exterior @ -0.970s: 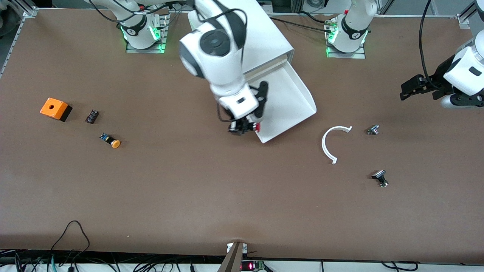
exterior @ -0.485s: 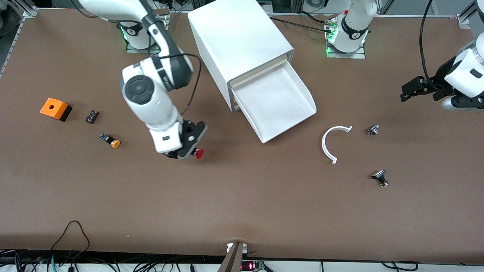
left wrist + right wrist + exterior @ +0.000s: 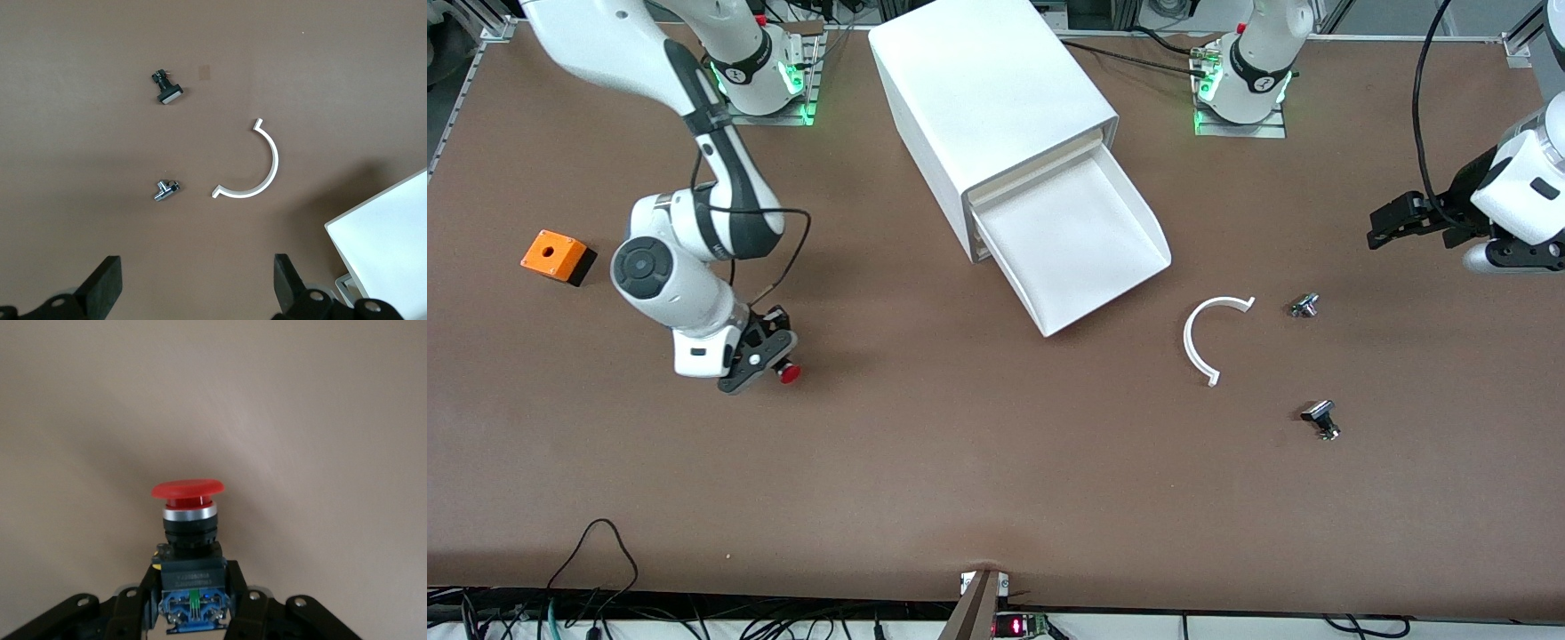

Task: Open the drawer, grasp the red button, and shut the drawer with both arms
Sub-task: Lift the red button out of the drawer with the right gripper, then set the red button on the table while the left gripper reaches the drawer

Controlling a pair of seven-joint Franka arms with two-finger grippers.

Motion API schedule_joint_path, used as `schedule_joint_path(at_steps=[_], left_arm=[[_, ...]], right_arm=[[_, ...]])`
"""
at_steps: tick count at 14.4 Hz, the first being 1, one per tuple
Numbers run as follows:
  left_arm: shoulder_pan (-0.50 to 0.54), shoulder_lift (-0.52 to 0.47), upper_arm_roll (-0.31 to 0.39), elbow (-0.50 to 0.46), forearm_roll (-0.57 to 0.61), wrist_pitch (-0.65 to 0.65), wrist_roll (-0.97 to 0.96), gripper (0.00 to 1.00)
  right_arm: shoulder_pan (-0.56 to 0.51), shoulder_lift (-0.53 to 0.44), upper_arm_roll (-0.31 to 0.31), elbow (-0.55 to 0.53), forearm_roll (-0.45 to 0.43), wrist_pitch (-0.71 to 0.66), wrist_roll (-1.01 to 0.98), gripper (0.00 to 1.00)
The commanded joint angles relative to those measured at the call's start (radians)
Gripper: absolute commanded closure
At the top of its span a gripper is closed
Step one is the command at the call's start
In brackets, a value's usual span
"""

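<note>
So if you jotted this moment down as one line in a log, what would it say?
right gripper: shut on button, over table | left gripper: open, waiting over table | drawer: open

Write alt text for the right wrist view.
The right gripper holds the button by its dark body, red cap pointing away from the camera. Only bare brown table shows past it.

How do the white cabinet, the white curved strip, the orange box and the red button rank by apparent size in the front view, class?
1. White cabinet
2. White curved strip
3. Orange box
4. Red button, held off the table in the right gripper, so its size is less sure.
</note>
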Motion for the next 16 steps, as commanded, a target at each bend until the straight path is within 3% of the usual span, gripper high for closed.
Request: schedule_joint_path(at_steps=[1, 6, 8, 9, 10, 16], left_arm=[[-0.004, 0.045, -0.003, 0.042, 0.034, -0.013, 0.005, 0.00], [-0.003, 0.143, -0.013, 0.037, 0.070, -0.025, 0.026, 0.00], [-0.004, 0.157, -0.017, 0.037, 0.038, -0.038, 0.002, 0.01], [-0.007, 0.178, -0.019, 0.036, 0.005, -0.021, -0.050, 0.01], [-0.013, 0.201, -0.020, 0.021, -0.021, 0.034, -0.117, 0.01], [-0.130, 0.266, -0.045, -0.237, -0.059, 0.457, -0.515, 0.00]], right_arm=[[-0.043, -0.008, 0.019, -0.038, 0.003, 0.016, -0.085, 0.67], [-0.051, 0.096, 0.019, -0.038, -0.002, 0.122, -0.190, 0.66], [-0.051, 0.095, 0.020, -0.036, -0.002, 0.115, -0.207, 0.57], [-0.051, 0.092, 0.019, -0.033, 0.000, 0.115, -0.211, 0.24], [-0.051, 0.082, 0.020, -0.027, 0.010, 0.113, -0.198, 0.00], [-0.051, -0.013, 0.060, 0.145, 0.011, -0.109, 0.050, 0.00]])
